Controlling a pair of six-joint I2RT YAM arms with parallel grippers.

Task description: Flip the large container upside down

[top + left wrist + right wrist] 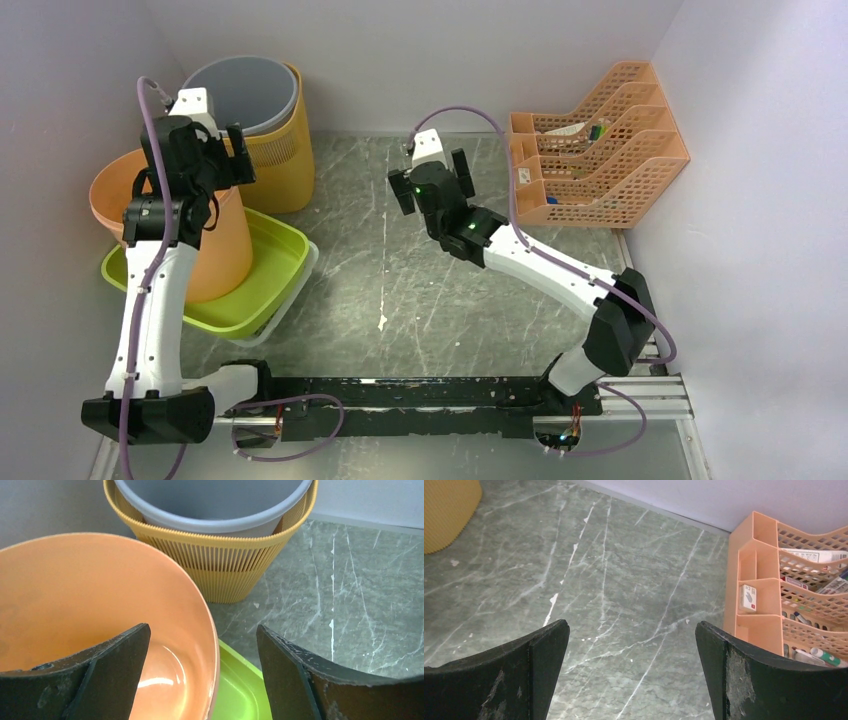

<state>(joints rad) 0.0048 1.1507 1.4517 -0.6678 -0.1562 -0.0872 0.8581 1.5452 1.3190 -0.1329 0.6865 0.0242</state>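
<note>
The orange bucket (215, 250) stands upright, mouth up, in a green tray (270, 270) at the worktop's (400, 280) left. The left tool (202, 635) hangs wide open and empty, with the bucket's rim between its fingers, seemingly lined up to pinch that rim for tipping. The right tool (631, 625), equally wide and empty, waits mid-worktop, well apart, probably to leave room.

No text, brand, number or sign can be read in any view. The orange mesh organizer (733, 570) at the far right corner of the worktop (624, 580) holds a small white box (749, 598) with a dark printed mark. It also holds a white packet (819, 556) with faint lines of print. Both are too small and blurred to make out a single letter or figure.
</note>
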